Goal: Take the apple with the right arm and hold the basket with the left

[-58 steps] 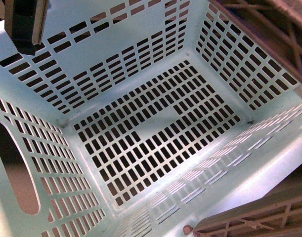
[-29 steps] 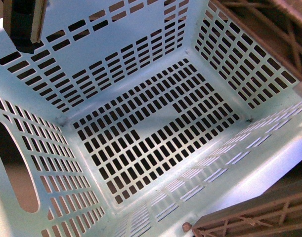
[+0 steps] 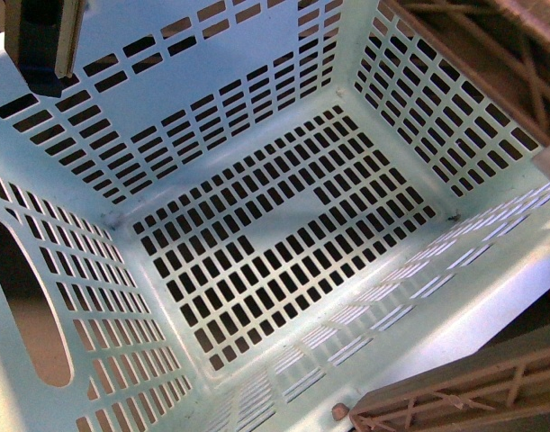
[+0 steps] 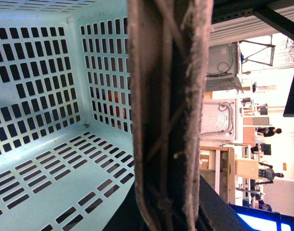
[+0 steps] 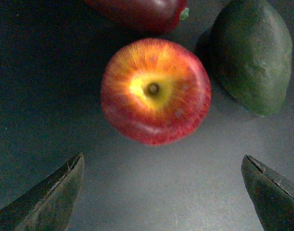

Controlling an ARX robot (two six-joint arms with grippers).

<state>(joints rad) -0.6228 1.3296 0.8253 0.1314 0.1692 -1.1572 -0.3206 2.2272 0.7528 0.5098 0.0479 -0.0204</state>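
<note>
Right end effector (image 5: 163, 192) hovers over the apple (image 5: 155, 90), jaws spread wide.

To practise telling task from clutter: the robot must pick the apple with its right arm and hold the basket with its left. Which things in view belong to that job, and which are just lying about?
Belong to the job:
apple
basket
open right fingers

Just lying about:
green fruit beside the apple
dark red fruit, partly out of view

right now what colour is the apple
The apple is red with yellow around its stem; clearest in the right wrist view.
</note>
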